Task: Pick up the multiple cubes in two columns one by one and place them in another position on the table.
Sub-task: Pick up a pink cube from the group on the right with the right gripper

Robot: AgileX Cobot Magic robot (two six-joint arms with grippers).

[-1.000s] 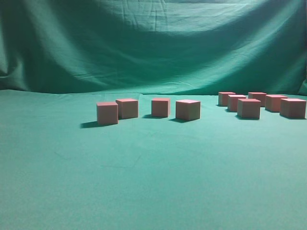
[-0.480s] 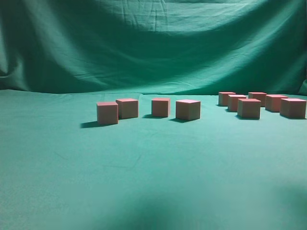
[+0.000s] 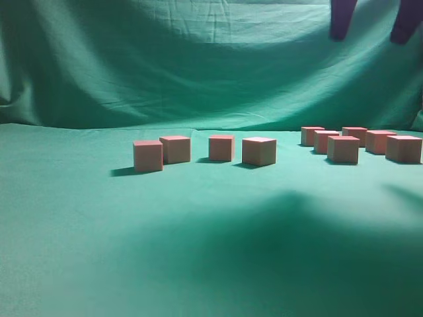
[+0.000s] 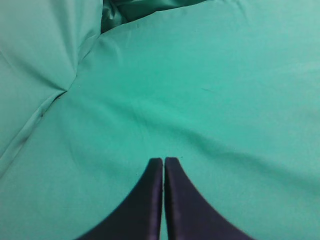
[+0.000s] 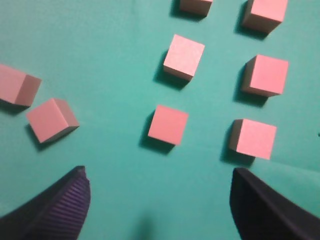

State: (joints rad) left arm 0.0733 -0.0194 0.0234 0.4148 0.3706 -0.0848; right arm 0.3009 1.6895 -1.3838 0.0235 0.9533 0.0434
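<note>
Several pink cubes stand on the green table (image 3: 79, 231). One group forms two columns at the right, with its nearest cube (image 3: 343, 149) in front. The rest stand in a loose row at the middle, from the left-end cube (image 3: 147, 156) to the right-end cube (image 3: 258, 151). My right gripper (image 3: 373, 23) hangs open and empty high above the columns. From the right wrist, the right gripper (image 5: 159, 175) is just short of the two nearest column cubes (image 5: 168, 125) (image 5: 253, 139). My left gripper (image 4: 163, 160) is shut over bare cloth, with no cube in its view.
A wrinkled green backdrop (image 3: 198, 66) hangs behind the table. A cloth fold (image 4: 60, 92) lies at the left of the left wrist view. All of the row's cubes (image 5: 50, 120) sit left of the columns. Bare cloth fills the table's front.
My right gripper's fingers have come into the exterior view at the top right. A broad shadow has spread over the front of the table. The cubes have not moved.
</note>
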